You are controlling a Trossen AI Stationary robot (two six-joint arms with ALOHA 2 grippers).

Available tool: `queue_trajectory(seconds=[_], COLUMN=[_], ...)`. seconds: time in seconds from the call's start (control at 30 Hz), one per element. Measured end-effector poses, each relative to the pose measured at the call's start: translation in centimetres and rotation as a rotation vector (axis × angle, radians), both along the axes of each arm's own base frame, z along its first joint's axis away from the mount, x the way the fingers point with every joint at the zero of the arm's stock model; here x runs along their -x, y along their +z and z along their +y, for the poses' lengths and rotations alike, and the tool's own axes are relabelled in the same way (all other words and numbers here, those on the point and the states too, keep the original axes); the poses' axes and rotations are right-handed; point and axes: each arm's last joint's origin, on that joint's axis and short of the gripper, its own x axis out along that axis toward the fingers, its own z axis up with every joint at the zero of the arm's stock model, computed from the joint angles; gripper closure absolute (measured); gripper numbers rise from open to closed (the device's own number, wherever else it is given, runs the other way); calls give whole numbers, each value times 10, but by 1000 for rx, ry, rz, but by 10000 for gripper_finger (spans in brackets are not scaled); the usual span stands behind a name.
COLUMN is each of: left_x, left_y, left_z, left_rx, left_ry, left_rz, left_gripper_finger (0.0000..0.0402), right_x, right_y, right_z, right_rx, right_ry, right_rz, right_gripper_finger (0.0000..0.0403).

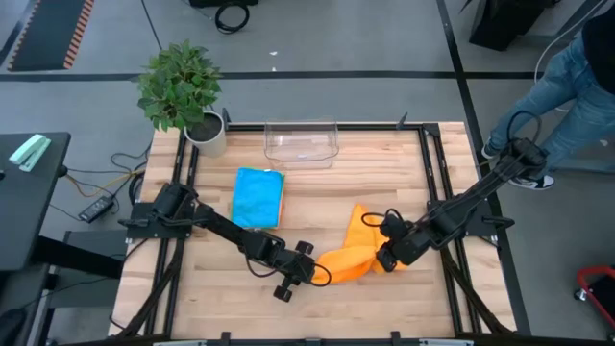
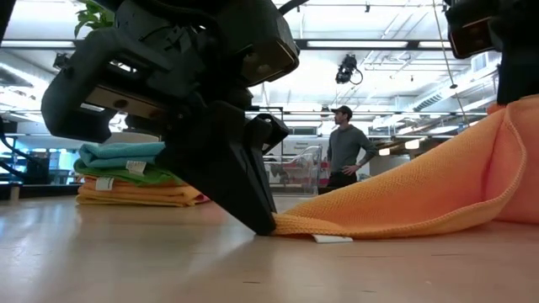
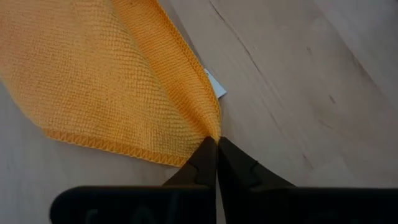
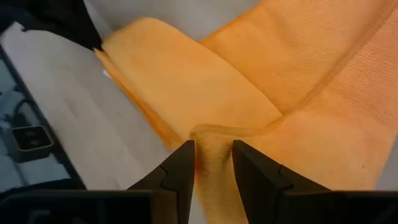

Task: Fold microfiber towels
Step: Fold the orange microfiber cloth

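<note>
We see an orange towel (image 1: 357, 252) lying on the wooden table (image 1: 317, 298), in the near part, a little right of the middle. It is partly folded and bunched, and one part of it rises up toward the right arm.

The left gripper (image 3: 216, 144) is at the near-left corner of this towel, low on the table surface. Its two fingers are closed together on the corner, and the cloth edge comes out directly from between the tips. A small white label (image 3: 214, 83) shows at the edge of the towel, just beside this corner.

The right gripper (image 4: 213, 149) is at the right side of the same towel. Its fingers stand partly apart, with a fold of the orange cloth pinched between them, so it grips the towel too. In the low view the cloth on this side is lifted above the table.

A stack of folded towels (image 1: 258, 198) with a blue one on top lies farther back and to the left. A clear plastic bin (image 1: 301, 142) stands at the far edge, and a potted plant (image 1: 183, 93) at the far-left corner.

A person (image 2: 344, 148) stands in the room behind the table.
</note>
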Motion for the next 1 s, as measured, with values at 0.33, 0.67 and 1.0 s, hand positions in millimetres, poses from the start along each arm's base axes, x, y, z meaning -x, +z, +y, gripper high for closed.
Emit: queue_trajectory(seconds=[0.33,0.67,1.0], left_x=[0,52,70], left_y=[0,26,67], left_z=[0,-15,-21], left_rx=[9,85,128], left_ry=[4,-158,-226], left_rz=[7,382,328], left_gripper_finger=[392,396,396], right_x=[-2,31,29], right_y=[-4,0,-3], right_z=[0,-18,-35], right_rx=[55,111,272], right_ry=[-11,-172,-279], right_rz=[-7,186,160], right_gripper_finger=[384,397,398])
